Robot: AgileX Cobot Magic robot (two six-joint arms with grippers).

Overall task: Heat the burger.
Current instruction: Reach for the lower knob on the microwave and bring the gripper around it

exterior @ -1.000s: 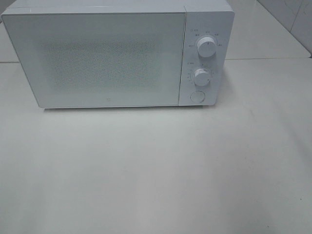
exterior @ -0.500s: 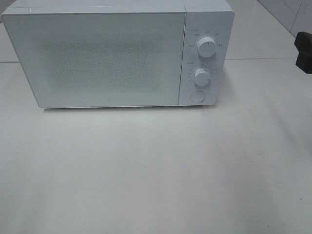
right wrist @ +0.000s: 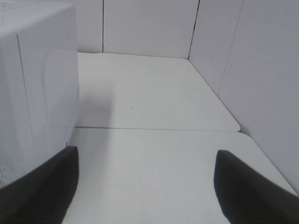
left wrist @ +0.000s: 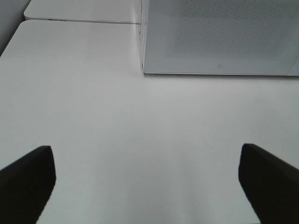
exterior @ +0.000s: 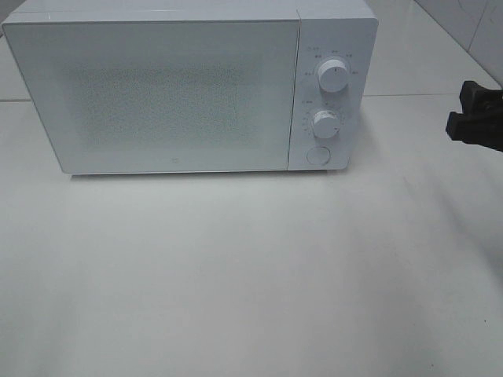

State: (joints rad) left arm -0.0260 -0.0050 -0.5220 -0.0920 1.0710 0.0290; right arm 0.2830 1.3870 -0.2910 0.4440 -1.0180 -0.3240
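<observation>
Microwave (exterior: 173, 86) sat at the table (exterior: 251, 267) back edge, door shut. Burger not in sight; couldn't tell if it was inside. Left gripper (left wrist: 147, 179) and right gripper (exterior: 465, 108) were spread wide, holding nothing. Progress: unverifiable, likely everything left.

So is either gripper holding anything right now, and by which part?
Nothing is held: the left gripper and the right gripper both stand open, nothing between their fingers.
</observation>
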